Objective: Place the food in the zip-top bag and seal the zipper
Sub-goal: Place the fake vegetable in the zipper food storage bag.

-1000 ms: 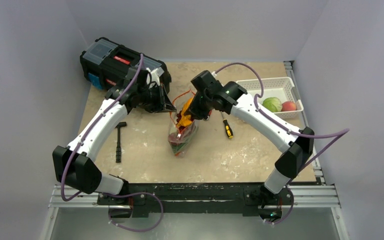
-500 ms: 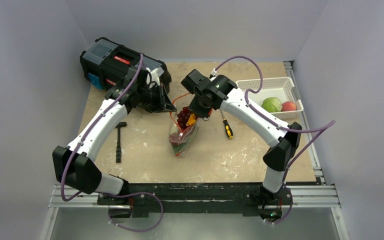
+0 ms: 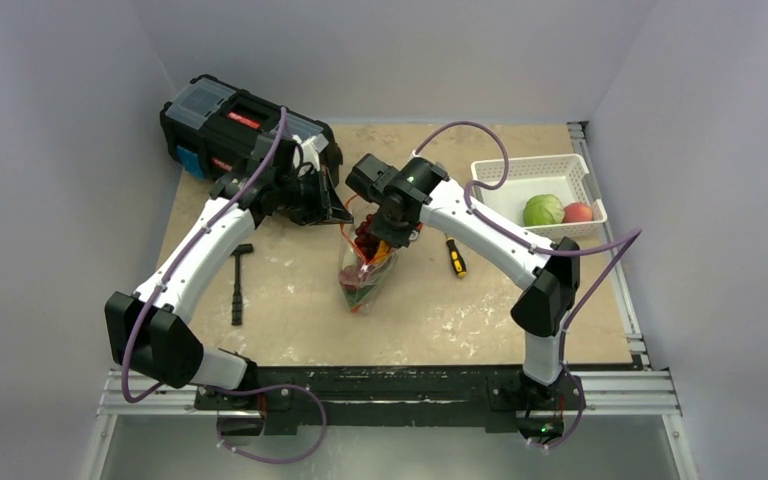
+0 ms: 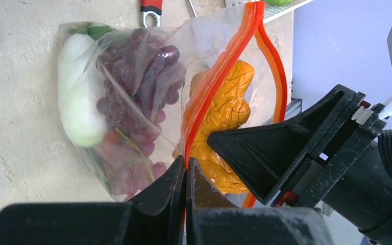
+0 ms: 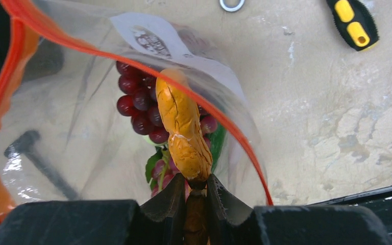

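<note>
Top view, bag: the zip-top bag [image 3: 365, 278] is sitting mid-table between both arms, mouth up.
Top view, basket: the cabbage [image 3: 543, 210] and pink-red fruit [image 3: 578, 212] are lying in the white basket [image 3: 520, 166], well apart from the bag.
Left wrist view, pincer: the left gripper [image 4: 185, 171] is pinching the zipper [image 4: 219, 71], jaws pressed together.
Left wrist view, contents: the grape bunch [image 4: 143, 76] and radish [image 4: 79, 102] are lying inside the bag.
Right wrist view, pincer: the right gripper [image 5: 196, 186] is clamping the orange piece [image 5: 181, 122], which is hanging through the open mouth above the grapes.

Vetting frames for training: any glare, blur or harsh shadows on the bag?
Left wrist: left gripper dark, little detail; zip-top bag and grapes sharp. Right wrist: white glare on bag film, frame bottom-left; orange piece in right gripper crisp. Top external: even light, soft shadows, bag small.
</note>
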### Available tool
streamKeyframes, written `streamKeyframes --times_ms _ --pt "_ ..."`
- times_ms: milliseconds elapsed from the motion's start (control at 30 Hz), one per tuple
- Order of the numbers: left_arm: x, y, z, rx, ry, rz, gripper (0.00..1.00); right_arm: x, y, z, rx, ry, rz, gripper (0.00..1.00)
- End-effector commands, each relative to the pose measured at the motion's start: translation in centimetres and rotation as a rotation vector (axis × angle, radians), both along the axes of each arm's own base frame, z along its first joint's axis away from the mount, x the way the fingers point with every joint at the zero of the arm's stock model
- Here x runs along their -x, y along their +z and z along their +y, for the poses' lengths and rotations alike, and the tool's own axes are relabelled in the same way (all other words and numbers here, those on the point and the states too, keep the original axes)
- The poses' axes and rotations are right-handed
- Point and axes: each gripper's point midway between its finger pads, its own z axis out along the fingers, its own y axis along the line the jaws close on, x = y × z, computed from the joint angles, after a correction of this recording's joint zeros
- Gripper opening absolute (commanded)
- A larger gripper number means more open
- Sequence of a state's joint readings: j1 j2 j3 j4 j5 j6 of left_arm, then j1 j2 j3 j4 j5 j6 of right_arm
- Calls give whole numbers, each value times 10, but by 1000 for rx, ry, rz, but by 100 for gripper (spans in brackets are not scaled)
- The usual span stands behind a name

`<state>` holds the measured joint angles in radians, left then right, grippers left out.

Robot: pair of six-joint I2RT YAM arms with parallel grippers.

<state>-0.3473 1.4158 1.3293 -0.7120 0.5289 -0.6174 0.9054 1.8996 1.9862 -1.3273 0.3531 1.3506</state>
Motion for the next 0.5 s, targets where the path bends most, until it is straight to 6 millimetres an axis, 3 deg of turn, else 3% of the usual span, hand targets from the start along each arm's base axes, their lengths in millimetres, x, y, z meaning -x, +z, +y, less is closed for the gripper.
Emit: streamKeyframes --times_ms 0,200,467 --pt "-2 25 -5 57 -8 -74 0 5 5 -23 47 -60 -36 0" --pt "-2 24 -5 59 -9 -72 0 7 -13 -30 114 -44 -13 0" --pt "-3 24 -4 53 -4 -76 0 -4 -16 -6 116 39 -7 3"
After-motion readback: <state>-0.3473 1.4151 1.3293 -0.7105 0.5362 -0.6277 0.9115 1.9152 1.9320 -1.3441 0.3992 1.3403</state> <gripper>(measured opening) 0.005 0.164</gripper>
